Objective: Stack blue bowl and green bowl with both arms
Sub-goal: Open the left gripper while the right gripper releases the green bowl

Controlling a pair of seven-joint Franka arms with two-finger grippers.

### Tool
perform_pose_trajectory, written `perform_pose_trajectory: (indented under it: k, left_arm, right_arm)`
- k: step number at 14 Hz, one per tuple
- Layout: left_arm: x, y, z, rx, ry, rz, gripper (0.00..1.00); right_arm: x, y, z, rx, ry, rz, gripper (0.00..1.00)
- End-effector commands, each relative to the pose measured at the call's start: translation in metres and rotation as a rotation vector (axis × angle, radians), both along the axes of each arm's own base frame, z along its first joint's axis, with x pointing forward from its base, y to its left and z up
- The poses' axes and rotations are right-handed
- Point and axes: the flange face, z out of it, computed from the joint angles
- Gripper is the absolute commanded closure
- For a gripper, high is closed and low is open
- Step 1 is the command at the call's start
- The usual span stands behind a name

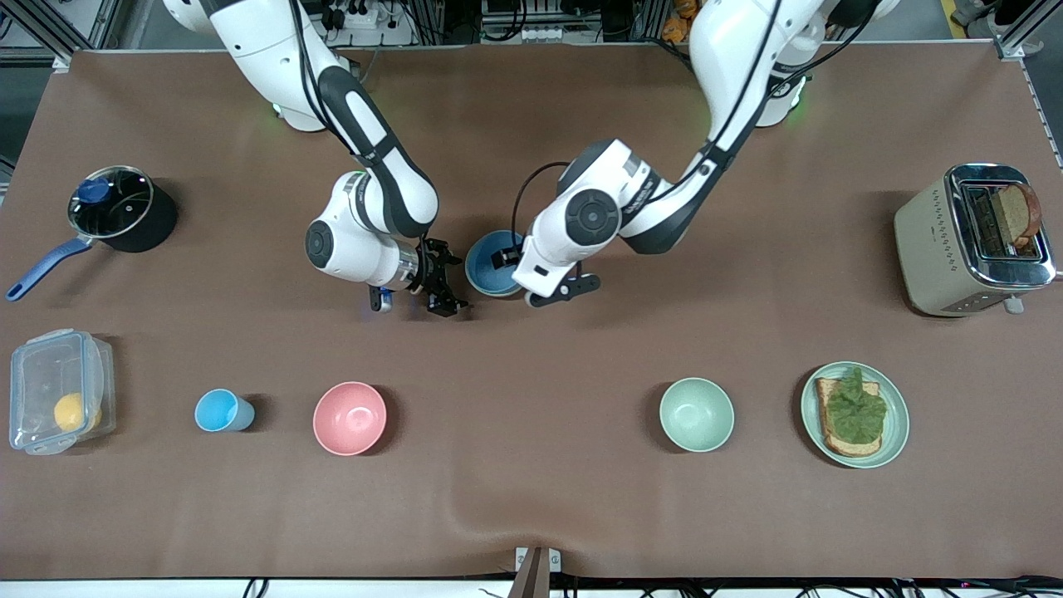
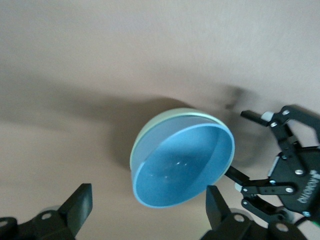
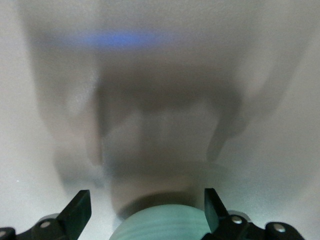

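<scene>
The blue bowl [image 1: 492, 264] [image 2: 186, 165] sits nested inside the green bowl [image 2: 150, 131] [image 3: 161, 225] at the middle of the table, between the two hands. My left gripper [image 1: 511, 266] [image 2: 147, 207] hangs just above the stack, open, with nothing between its fingers [image 2: 79, 204]. My right gripper [image 1: 444, 282] [image 3: 147, 210] [image 2: 245, 146] is low beside the stack toward the right arm's end. It is open, and the green bowl's outer wall shows between its spread fingers [image 3: 80, 206].
Nearer the front camera stand a pink bowl [image 1: 350, 418], a light-blue cup [image 1: 222, 410], a pale mint bowl [image 1: 696, 414] and a plate [image 1: 893, 432] with toast. A lidded box [image 1: 56, 390], a pot [image 1: 120, 208] and a toaster [image 1: 967, 241] stand at the table's ends.
</scene>
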Motion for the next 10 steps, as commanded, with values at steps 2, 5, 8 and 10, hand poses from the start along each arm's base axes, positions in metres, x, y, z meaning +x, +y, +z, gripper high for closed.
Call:
perform_pose_trajectory:
  k: [2,5,8,10]
  left_arm:
    - [0.041,0.075,0.06,0.103,-0.079,0.019,0.0]
    - [0.071,0.13,0.103,0.187,-0.167,0.016,0.0]
    - [0.097,0.182,0.135,0.202,-0.178,-0.029,0.0]
    - [0.108,0.212,0.152,0.2,-0.194,-0.046,0.0]
  right_arm:
    - [0.011,-0.006,0.026,0.058,-0.027,0.035,0.0]
    - [0.024,-0.029,0.05,0.072,-0.002,0.08,0.0]
    - [0.044,-0.055,0.078,0.079,0.069,0.17,0.0]
    - [0.057,-0.079,0.097,0.062,0.124,0.23,0.0]
